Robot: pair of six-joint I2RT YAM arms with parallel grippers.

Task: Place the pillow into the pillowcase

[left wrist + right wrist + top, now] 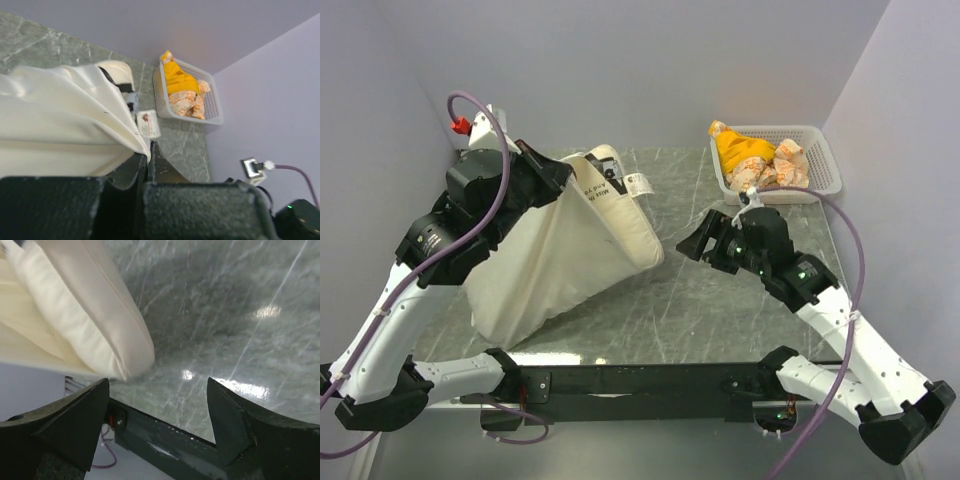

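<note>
The pillowcase (pixel 535 275) is a limp cream sack, lifted at its upper edge and draping down to the table at the left. My left gripper (pixel 546 172) is shut on that edge; in the left wrist view the jaws (pixel 146 156) pinch the cream cloth (pixel 60 115). The plump pillow (pixel 625 215) lies partly inside, its printed end (pixel 598 172) and right edge showing, with a white tag (pixel 636 183). My right gripper (pixel 695 240) is open and empty just right of the pillow's corner (pixel 100 325), fingers (pixel 85 415) apart above the table.
A white basket (pixel 820 178) with yellow and orange patterned items (pixel 745 150) stands at the back right, also in the left wrist view (pixel 212 107). Purple walls close in on the left, back and right. The dark base rail (pixel 650 380) runs along the near edge.
</note>
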